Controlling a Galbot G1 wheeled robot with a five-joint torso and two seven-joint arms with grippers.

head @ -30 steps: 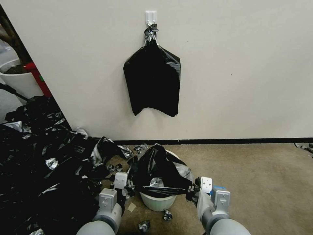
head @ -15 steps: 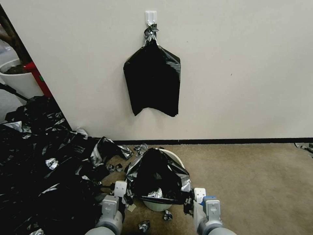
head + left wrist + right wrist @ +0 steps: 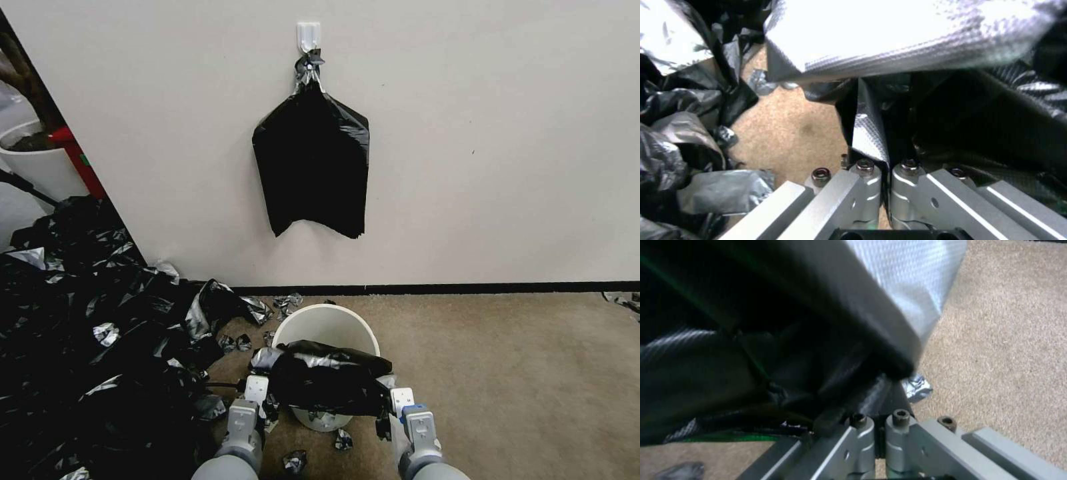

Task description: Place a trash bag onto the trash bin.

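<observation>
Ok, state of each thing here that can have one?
trash bag: held at both ends, stretched over the near rim, far side not covering.
trash bin: upright, mouth mostly open.
left claw: shut on the bag.
right claw: shut on the bag.
hanging bags: on wall hook.

You have a flat stack of black bags [image 3: 312,160] hanging from a white wall hook [image 3: 308,35], a big heap of black bags [image 3: 87,333] on your left, a white planter [image 3: 37,167] behind it, torn plastic scraps [image 3: 343,439] on tan carpet [image 3: 520,373].
</observation>
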